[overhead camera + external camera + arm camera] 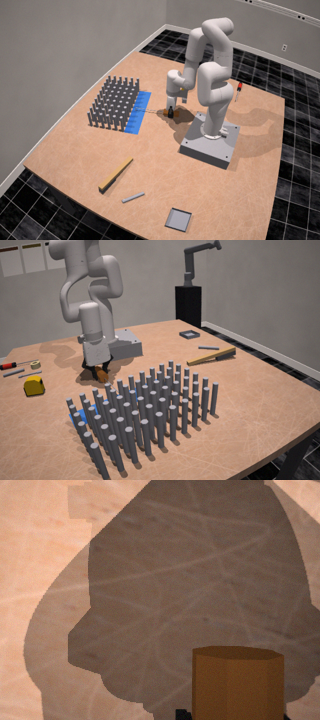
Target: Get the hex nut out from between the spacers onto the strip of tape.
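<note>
My gripper (170, 113) (100, 374) is shut on the orange-brown handle of the hook pick (176, 113) (102, 376) (237, 687), low over the table on the robot's side of the blue tape strip (145, 99). The pick's thin shaft reaches out across the strip, and its tip is over the strip close to the nearest row of spacers. The grey spacers (122, 125) (160, 431) stand upright in a dense block beyond the strip; none lies fallen in view. I cannot make out the hex nut in any view; the spacers may hide it.
A yellow tape measure (34, 386), a small roll (35, 365) and a red-black screwdriver (240, 86) (7, 366) lie to one side. A wooden bar with a dark block (116, 172) (209, 355), a grey rod (133, 197) (208, 347) and a shallow tray (178, 219) lie on the other side.
</note>
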